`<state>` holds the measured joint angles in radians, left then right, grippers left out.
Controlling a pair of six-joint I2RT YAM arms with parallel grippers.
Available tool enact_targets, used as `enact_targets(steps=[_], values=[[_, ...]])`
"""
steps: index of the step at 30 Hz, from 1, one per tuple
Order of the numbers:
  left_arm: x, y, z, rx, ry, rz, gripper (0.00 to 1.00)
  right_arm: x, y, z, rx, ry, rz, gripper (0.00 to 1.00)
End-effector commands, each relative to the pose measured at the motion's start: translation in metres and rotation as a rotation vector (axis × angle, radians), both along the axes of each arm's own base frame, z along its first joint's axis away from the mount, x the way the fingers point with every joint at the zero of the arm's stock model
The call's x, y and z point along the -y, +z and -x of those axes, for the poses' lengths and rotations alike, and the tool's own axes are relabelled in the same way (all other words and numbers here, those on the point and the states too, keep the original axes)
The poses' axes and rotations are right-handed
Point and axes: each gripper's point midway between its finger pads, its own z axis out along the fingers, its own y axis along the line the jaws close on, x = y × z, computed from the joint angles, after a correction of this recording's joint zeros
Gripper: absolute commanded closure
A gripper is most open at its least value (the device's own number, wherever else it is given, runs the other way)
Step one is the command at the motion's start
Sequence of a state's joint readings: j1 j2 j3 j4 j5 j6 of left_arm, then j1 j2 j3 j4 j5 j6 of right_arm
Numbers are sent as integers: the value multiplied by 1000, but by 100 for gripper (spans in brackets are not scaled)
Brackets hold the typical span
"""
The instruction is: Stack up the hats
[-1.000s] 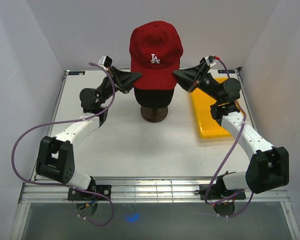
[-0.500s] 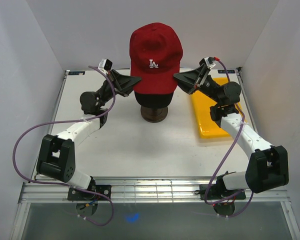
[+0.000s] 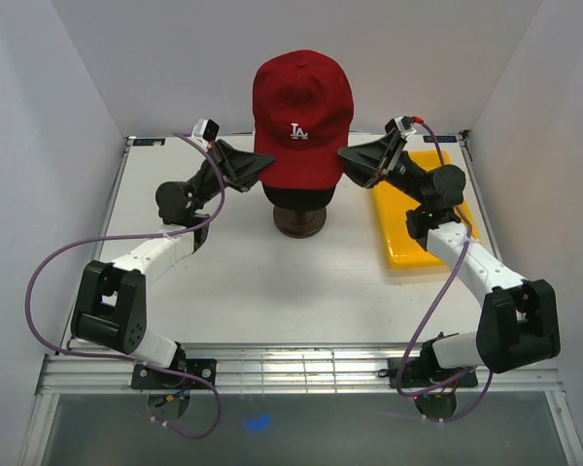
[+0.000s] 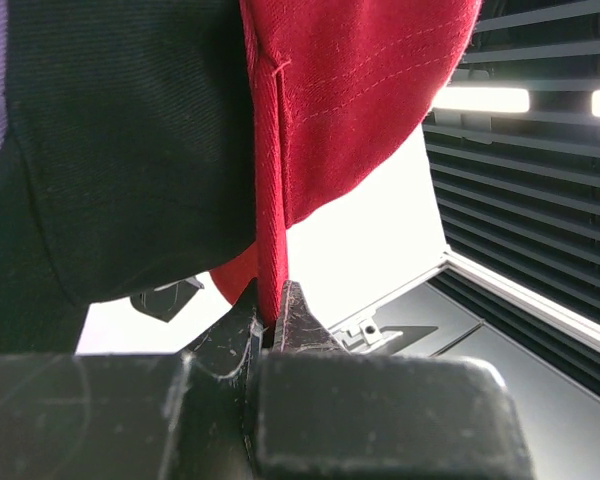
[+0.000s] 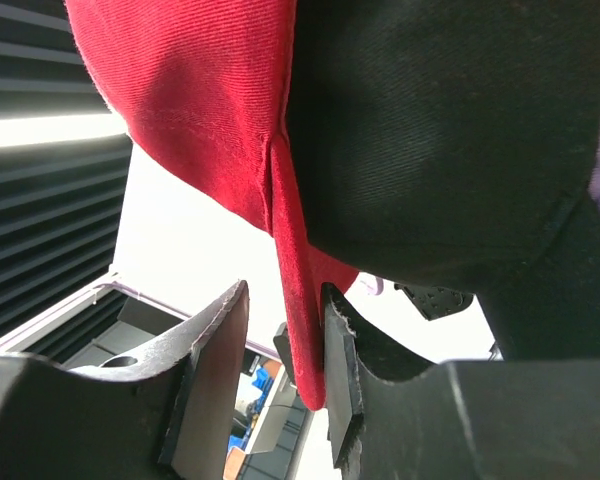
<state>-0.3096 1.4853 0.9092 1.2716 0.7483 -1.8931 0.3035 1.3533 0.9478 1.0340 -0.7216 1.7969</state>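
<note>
Right gripper (image 5: 282, 300) jaws have parted since a second ago; the hem of the red cap (image 5: 180, 120) hangs loose between them. Left gripper (image 4: 270, 305) jaws pinch the opposite hem. The cap sits lower over the black cap (image 3: 299, 197) on the stand (image 3: 299, 225). I judge it not yet seated; it is still coming down.

Robot lab: white-walled test booth (image 3: 68, 116)
</note>
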Motion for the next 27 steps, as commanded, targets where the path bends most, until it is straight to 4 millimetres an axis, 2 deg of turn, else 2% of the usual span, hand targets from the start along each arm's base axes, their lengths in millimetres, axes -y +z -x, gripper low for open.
enact_targets(steps=[1, 6, 13, 27], values=[[5, -17, 8, 10, -42, -62, 100, 4, 18, 12, 100, -2, -48, 59], [6, -15, 6, 10, -31, -81, 100, 3, 11, 10, 88, 5, -36, 60], [6, -26, 4, -31, -24, -94, 100, 1, 1, 6, 68, 4, -23, 63], [6, -48, 1, -92, -16, -124, 100, -1, -24, 0, 21, 7, -13, 83]])
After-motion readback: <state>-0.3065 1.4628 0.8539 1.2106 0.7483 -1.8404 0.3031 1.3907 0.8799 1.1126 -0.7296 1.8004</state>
